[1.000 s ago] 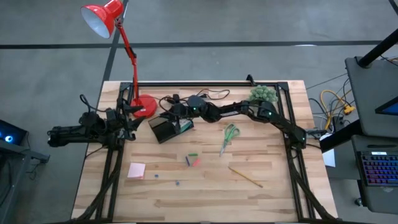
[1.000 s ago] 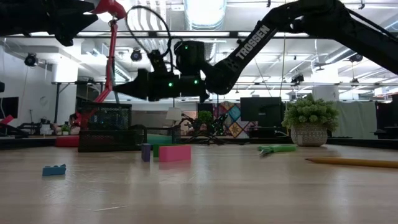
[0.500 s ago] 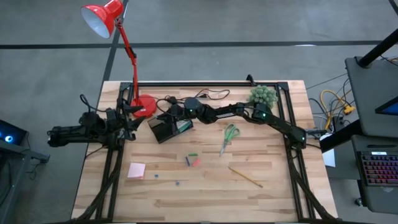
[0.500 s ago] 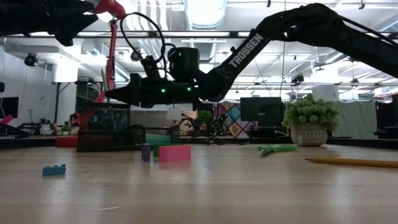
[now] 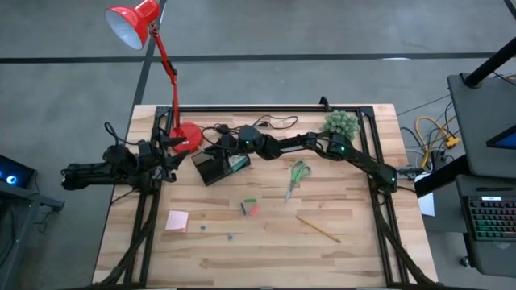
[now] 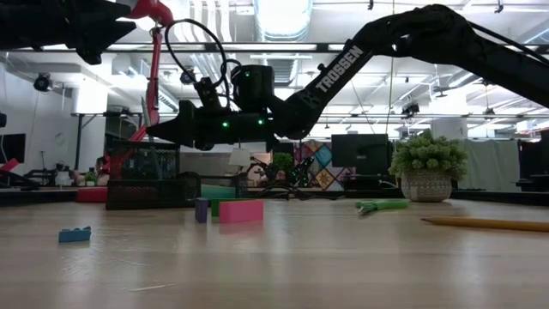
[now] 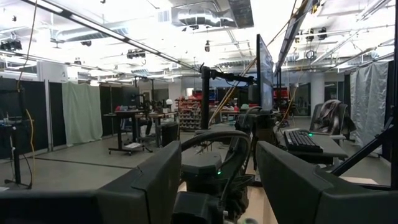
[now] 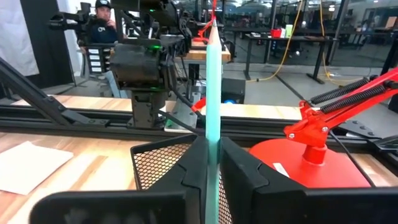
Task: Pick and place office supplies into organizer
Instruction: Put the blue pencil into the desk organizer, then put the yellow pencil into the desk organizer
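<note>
Since a second ago the right hand [image 5: 219,150] has been extended over the black mesh organizer [image 5: 211,168], thin green pen [image 8: 212,118] clamped upright. Left hand [image 5: 172,149] is parked spread open at table [image 5: 274,242] edge.

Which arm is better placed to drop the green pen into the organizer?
The right. Its gripper holds the thin green pen between its fingers, directly above the black mesh organizer. The left gripper waits open at the table's left edge, beside the organizer, holding nothing.
</note>
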Action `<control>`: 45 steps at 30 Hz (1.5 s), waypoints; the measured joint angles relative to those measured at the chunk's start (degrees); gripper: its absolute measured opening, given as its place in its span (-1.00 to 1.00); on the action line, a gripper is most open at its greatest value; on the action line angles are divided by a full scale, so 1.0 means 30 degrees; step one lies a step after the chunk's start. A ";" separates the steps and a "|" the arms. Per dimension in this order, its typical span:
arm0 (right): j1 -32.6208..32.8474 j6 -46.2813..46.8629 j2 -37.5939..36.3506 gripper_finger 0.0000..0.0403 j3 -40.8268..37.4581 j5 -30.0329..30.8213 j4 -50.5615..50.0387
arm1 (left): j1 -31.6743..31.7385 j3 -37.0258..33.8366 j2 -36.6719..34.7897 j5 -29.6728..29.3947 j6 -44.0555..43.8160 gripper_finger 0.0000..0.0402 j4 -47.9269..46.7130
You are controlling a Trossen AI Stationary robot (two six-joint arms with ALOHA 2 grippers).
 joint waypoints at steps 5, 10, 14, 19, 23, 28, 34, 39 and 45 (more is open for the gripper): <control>0.0000 0.0073 0.0000 -0.74 0.0000 0.0007 -0.0025 | 0.0000 0.0000 0.0000 -0.0006 -0.0007 -0.03 0.0000; 0.0000 0.0653 0.0000 -0.65 0.0000 0.0015 -0.0072 | 0.0000 0.0000 0.0000 0.0002 -0.0007 -0.03 0.0000; 0.0000 0.0670 -0.0002 -0.58 0.0000 0.0007 -0.0076 | 0.0004 0.0000 0.0000 -0.0006 -0.0007 -0.03 0.0004; 0.0000 0.0651 -0.0066 -0.55 0.0000 0.0012 -0.0142 | 0.0000 0.0000 0.0000 0.0002 0.0000 -0.03 0.0007; 0.0000 0.0592 -0.0428 -0.57 -0.0023 0.0007 -0.0886 | 0.0007 -0.0007 0.0000 -0.0004 0.0000 -0.03 0.0007; 0.0007 -0.0166 -0.1613 -0.61 -0.0036 -0.0003 -0.3221 | 0.0007 -0.0015 0.0000 -0.0006 0.0000 -0.03 0.0007; 0.0007 -0.0692 -0.2864 -0.63 -0.0029 0.0000 -0.5201 | 0.0007 -0.0015 -0.0006 0.0002 0.0000 -0.03 0.0009; 0.0086 0.0034 -0.4268 -0.60 -0.0017 -0.0008 -0.9883 | 0.0007 -0.0015 0.0028 0.0001 0.0000 -0.03 0.0009; 0.0684 -0.0548 -0.5671 -0.61 -0.0278 -0.0002 -1.5909 | 0.0005 -0.0031 0.0073 -0.0003 0.0000 -0.03 0.0003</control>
